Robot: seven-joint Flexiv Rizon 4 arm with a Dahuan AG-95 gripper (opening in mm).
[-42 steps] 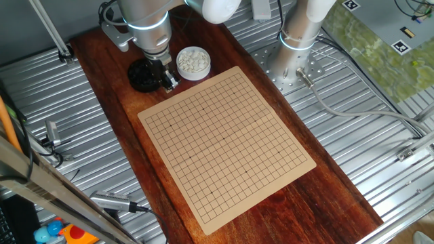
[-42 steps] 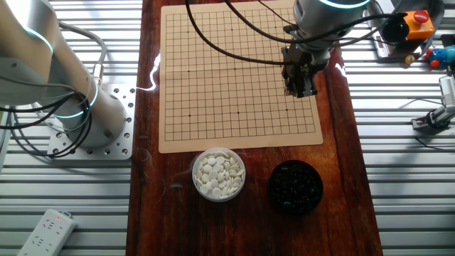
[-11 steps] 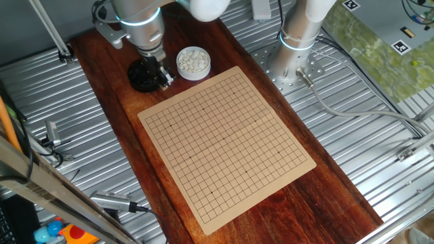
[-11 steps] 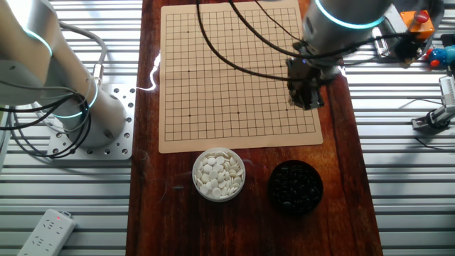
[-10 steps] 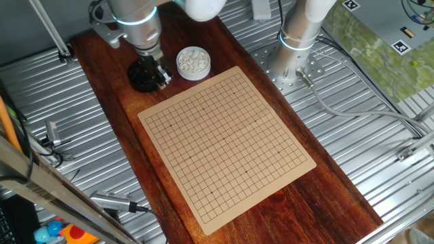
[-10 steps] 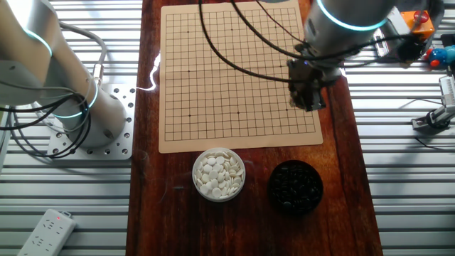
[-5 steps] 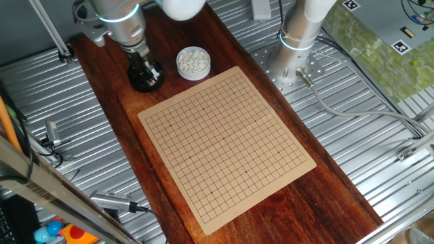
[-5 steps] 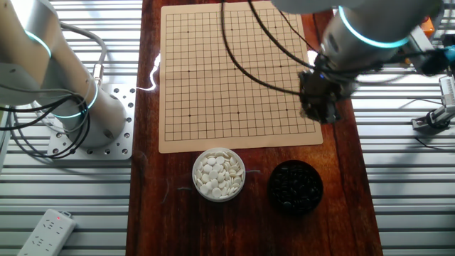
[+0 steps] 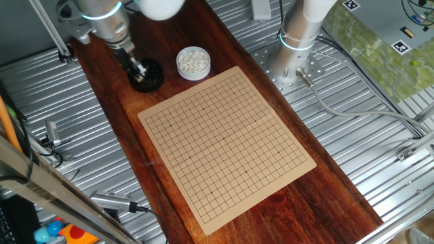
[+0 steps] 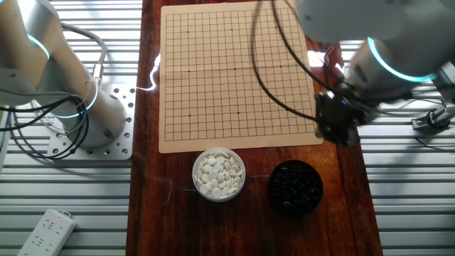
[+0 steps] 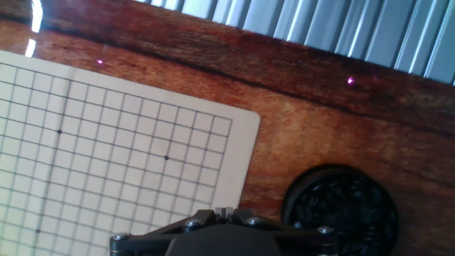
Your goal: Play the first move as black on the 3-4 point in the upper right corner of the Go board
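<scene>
Above the wooden table (image 9: 102,74), the gripper (image 10: 340,132) hung near one corner of the Go board (image 9: 227,144), close to the bowl of black stones (image 10: 295,187). I could not tell if its fingers were apart or together, because they were dark and blurry. The black stones all lay in their round dark bowl (image 11: 343,208) on the wood, just off the board's corner. A bowl of white stones (image 10: 219,174) sat beside it. On the board's grid, no stone could be seen. A second robot arm (image 10: 50,71) stood at the table's side.
</scene>
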